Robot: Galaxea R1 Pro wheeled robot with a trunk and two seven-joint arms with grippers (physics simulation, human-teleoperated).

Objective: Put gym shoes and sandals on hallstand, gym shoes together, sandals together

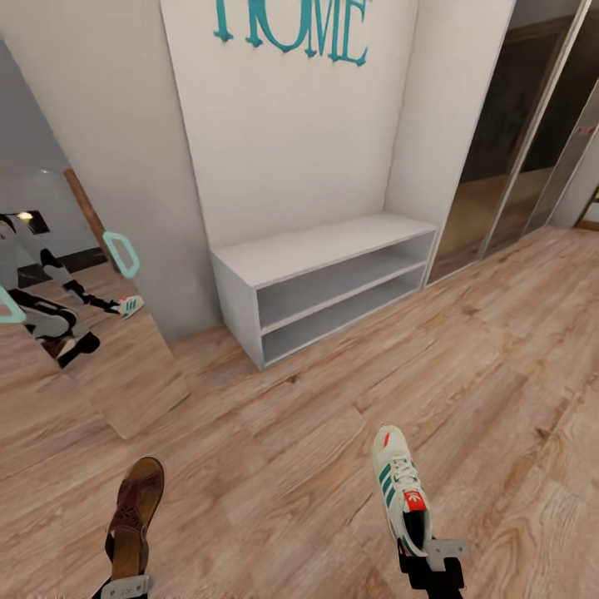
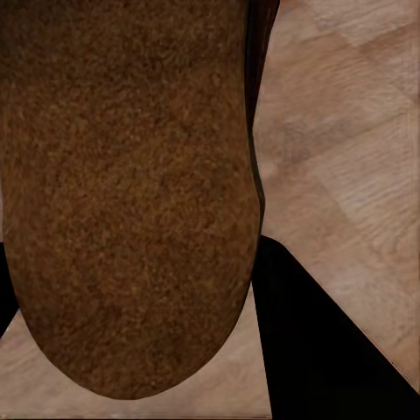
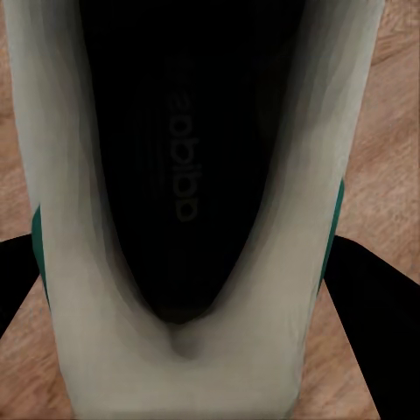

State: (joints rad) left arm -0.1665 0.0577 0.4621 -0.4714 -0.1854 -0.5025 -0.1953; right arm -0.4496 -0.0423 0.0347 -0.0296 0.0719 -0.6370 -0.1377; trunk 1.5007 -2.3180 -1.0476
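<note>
So both arms are loaded. The left gripper [image 1: 125, 587] is clamped on the heel end of a brown sandal [image 1: 133, 509], holding it up over the corridor floor [image 1: 283, 466] with the toe pointing away from the robot. In the left wrist view the sandal's brown sole [image 2: 131, 192] sits right between the dark fingers [image 2: 332, 341].

The right gripper [image 1: 433, 561] is closed on the heel of a gym shoe [image 1: 399, 487], also held up off the floor, toe forward. The right wrist view looks straight down into its dark opening [image 3: 188, 157].

A white rack [image 1: 320, 279] with two open shelves stands ahead against the wall, under teal "HOME" letters [image 1: 291, 25]. A mirror [image 1: 75, 333] leans at the left, reflecting the robot.
</note>
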